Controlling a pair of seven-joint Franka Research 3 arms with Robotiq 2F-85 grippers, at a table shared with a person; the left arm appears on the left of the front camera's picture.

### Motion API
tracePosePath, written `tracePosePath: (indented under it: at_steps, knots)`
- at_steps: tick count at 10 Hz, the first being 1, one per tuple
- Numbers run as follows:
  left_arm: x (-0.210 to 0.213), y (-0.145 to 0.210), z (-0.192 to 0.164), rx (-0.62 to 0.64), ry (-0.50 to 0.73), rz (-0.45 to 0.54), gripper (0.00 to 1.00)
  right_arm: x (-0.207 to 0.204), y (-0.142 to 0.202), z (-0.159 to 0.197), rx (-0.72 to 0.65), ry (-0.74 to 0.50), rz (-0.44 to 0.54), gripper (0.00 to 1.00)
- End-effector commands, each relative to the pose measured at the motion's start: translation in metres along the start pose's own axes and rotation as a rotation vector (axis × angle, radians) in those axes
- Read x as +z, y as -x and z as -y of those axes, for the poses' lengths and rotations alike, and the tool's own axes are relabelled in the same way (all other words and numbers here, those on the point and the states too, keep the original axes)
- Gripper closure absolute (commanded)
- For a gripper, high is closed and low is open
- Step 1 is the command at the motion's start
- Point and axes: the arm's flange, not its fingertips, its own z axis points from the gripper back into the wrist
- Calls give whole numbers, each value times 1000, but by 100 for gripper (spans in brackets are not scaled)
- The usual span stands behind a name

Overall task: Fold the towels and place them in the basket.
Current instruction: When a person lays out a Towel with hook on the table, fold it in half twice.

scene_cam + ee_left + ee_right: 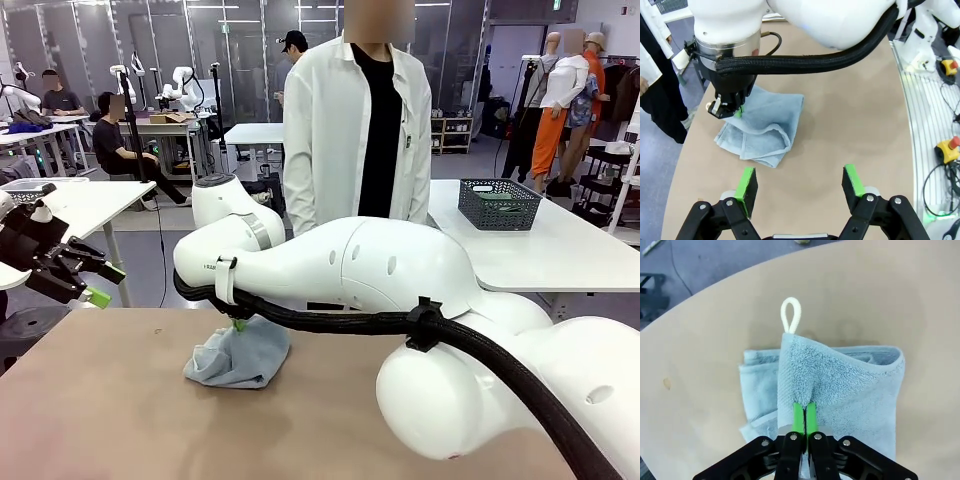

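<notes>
I see the right gripper [804,412] pinched tight on a fold of the pale blue towel [840,385], which lies crumpled on the brown table [110,400]. My left gripper [801,187] hovers near it, jaws spread, holding nothing. The basket [499,203] sits on the far white table, possibly with something green inside.

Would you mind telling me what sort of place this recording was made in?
Most likely a robotics lab or data-collection hall: rows of white tables, a person in a white coat standing at the far side, and emergency-stop buttons beside the brown table holding a blue towel.
</notes>
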Motion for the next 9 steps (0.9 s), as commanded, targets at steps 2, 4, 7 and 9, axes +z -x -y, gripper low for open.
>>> tracePosePath:
  at_steps: [2,4,7,9]
  knots:
    - [0,0,0,-2,-4,5,14,-2,5,-22,96,-61,-54,100]
    - [0,0,0,-2,-4,5,14,-10,10,-32,119,-44,-79,100]
    - [0,0,0,-2,-4,5,14,-13,11,-34,128,-67,-91,79]
    - [0,0,0,-2,-4,5,14,-10,12,-33,129,-76,-84,76]
